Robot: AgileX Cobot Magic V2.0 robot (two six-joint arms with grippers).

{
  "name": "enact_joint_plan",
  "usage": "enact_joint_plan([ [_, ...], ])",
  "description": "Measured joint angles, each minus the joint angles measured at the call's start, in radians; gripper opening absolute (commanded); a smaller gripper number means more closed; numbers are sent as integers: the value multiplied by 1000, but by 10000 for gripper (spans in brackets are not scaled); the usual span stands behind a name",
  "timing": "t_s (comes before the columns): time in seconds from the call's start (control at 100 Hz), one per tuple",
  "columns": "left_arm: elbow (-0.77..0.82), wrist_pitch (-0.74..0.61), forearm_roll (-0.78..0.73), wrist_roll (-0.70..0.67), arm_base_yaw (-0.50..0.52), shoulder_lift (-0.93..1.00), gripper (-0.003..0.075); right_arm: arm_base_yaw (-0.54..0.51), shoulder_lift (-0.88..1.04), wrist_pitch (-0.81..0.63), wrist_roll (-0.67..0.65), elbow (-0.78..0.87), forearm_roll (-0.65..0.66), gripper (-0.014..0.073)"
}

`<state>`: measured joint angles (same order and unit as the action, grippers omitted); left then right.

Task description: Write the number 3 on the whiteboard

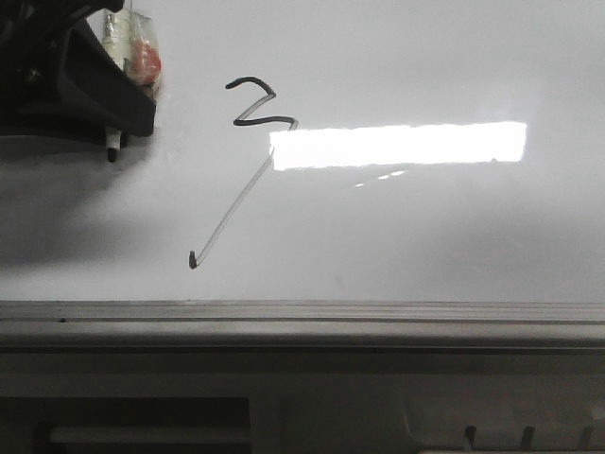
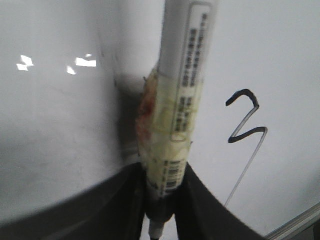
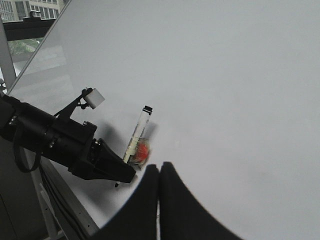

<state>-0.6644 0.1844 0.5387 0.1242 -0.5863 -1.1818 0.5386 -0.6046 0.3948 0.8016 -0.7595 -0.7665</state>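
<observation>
The whiteboard (image 1: 425, 246) fills the front view. On it is the number 3 (image 1: 257, 104), a black zigzag with a thin faint tail running down-left to a dark dot (image 1: 193, 261). My left gripper (image 1: 112, 132) is at the upper left, shut on a white marker (image 2: 180, 95) wrapped in yellowish tape. The marker's tip (image 1: 112, 153) points down, left of the 3 and apart from it. In the left wrist view the 3 (image 2: 247, 120) lies beside the marker. My right gripper (image 3: 160, 172) is shut and empty, off the board, looking at the left gripper (image 3: 117, 172).
A grey metal ledge (image 1: 302, 322) runs along the board's bottom edge. A bright rectangular glare (image 1: 397, 144) sits right of the 3. The left arm (image 3: 55, 137) and its cables reach in past the board's edge (image 3: 65, 200). Windows (image 3: 30, 10) show beyond.
</observation>
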Motion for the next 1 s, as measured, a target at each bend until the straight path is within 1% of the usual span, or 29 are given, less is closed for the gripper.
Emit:
enact_joint_plan([
  [0.03,0,2,3,0,0,0,334,0,0,3,0,0,-3,-62],
  [0.08,-2,5,7,0,-2,0,368,0,0,7,0,0,-4,-62],
  [0.3,-2,11,14,0,-6,0,372,0,0,17,0,0,-7,-62],
  [0.35,-2,7,14,0,-6,0,395,0,0,17,0,0,-7,-62],
  [0.45,-11,7,14,0,-6,0,476,0,0,17,0,0,-7,-62],
  [0.51,-15,7,14,0,-6,6,497,0,1,19,0,0,-8,-62],
  [0.68,-21,-25,-23,0,8,86,491,0,2,60,0,0,12,-62],
  [0.77,-21,-42,-47,0,15,184,481,0,16,77,-2,15,32,-62],
  [0.82,-21,-37,-68,0,15,253,448,0,31,74,-2,45,39,-62],
  [0.89,-19,-15,-113,0,18,352,384,0,63,29,-2,108,44,-62],
  [1.0,5,20,-211,1,18,511,267,0,130,-138,-2,244,48,-62],
])
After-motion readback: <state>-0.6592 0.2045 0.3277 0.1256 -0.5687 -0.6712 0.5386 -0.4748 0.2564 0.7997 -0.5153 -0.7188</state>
